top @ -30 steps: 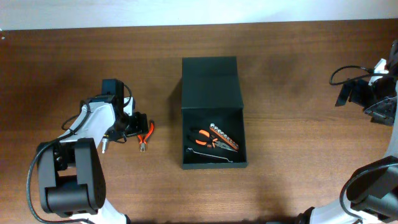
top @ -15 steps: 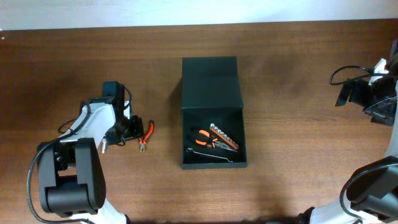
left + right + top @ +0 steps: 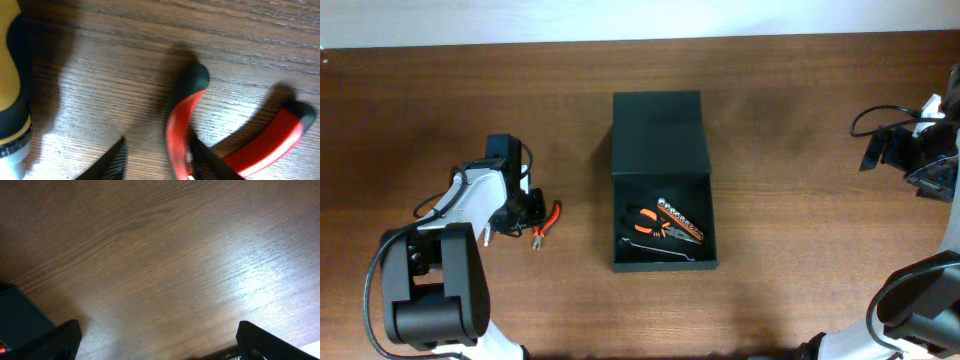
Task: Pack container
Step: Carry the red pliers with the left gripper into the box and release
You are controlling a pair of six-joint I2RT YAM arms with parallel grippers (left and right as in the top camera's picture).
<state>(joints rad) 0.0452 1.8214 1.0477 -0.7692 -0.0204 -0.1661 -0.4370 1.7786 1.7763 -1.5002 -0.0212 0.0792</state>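
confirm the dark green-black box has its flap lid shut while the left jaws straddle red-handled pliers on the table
No, the overhead view shows the dark green-black matte rectangular box with its flap lid open. The jaws of the left gripper straddle a handle of the red-handled pliers on the wooden table.

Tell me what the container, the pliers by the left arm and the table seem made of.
The container: likely rigid cardboard, matte dark green-black, given its flat panels, crisp hinged flap and lack of glare.
The pliers: the handles look like rubbery plastic, red with black tips and a soft sheen.
The table: wood or wood-look laminate, with brown grain and semi-gloss patches of glare.
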